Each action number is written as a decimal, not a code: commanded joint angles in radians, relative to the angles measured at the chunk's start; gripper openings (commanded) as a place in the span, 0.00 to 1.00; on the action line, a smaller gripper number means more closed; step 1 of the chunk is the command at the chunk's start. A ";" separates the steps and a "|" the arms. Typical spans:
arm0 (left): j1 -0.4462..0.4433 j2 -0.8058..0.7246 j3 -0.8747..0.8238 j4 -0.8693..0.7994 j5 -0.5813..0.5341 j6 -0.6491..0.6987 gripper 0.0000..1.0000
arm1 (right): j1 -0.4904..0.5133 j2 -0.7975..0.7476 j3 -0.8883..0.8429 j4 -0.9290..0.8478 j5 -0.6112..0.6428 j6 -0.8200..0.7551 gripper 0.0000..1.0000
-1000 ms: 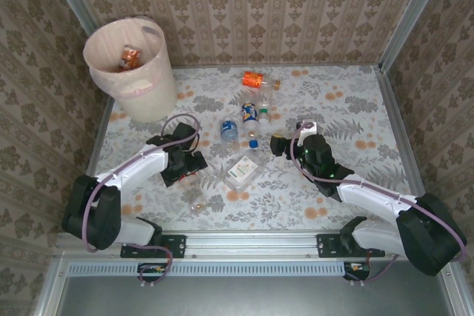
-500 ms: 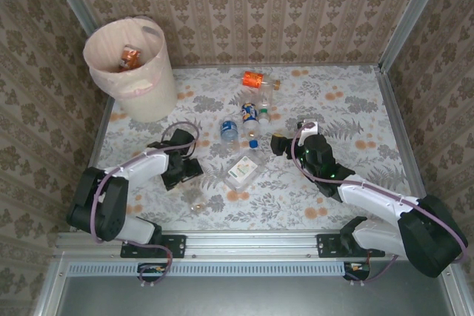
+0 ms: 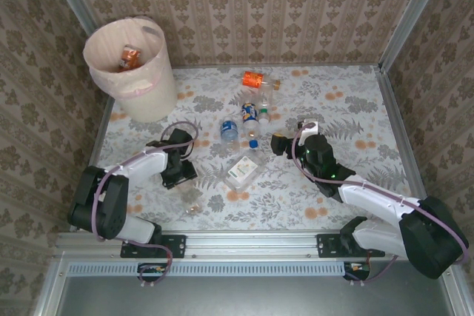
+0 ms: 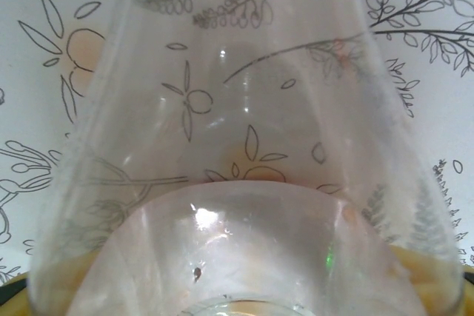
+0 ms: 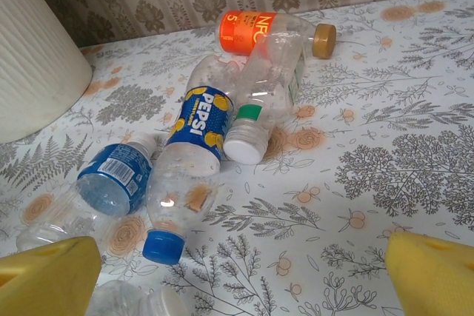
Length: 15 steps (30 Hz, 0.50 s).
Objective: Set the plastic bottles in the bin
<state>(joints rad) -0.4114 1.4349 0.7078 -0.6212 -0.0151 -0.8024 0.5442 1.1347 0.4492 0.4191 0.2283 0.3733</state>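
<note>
Cream bin (image 3: 148, 98): one orange-labelled bottle (image 3: 129, 57) inside. Several plastic bottles (image 3: 249, 115) remaining on desk (image 3: 348, 101), right of bin. Left hand (image 3: 181, 177) closed on clear bottle (image 4: 244, 146); right hand (image 5: 241, 275) spread, nothing held. Task judged barely begun.

Before my right end effector (image 5: 238, 277): plastic bottles (image 5: 198, 120) crowd centre-left; bin (image 5: 29, 57) walls upper left; counter (image 5: 400, 146) lies open at right.

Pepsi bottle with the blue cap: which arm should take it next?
Right, I'd judge. The right gripper is open and aimed at the Pepsi bottle, which lies just ahead of it. The left gripper is closed on a clear bottle, well away from the Pepsi one.
</note>
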 commanded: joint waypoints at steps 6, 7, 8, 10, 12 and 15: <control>-0.001 -0.123 0.035 0.104 -0.025 0.048 0.52 | -0.001 -0.032 0.005 -0.013 0.009 -0.001 1.00; 0.000 -0.142 0.044 0.098 -0.039 0.051 0.52 | -0.001 -0.031 0.005 -0.013 0.009 -0.002 1.00; 0.000 -0.164 0.057 0.090 -0.055 0.054 0.53 | 0.000 -0.030 0.005 -0.011 0.008 -0.001 1.00; -0.001 -0.196 0.083 0.084 -0.084 0.066 0.53 | -0.001 -0.029 0.005 -0.005 0.009 0.001 1.00; -0.001 -0.227 0.109 0.091 -0.107 0.096 0.53 | -0.001 -0.027 0.005 0.001 0.006 0.004 1.00; 0.000 -0.261 0.148 0.104 -0.181 0.133 0.52 | 0.000 -0.023 0.008 0.008 0.002 0.004 1.00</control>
<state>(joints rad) -0.4114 1.2091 0.8078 -0.5339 -0.1040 -0.7315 0.5442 1.1210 0.4492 0.4191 0.2283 0.3733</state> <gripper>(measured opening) 0.548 0.999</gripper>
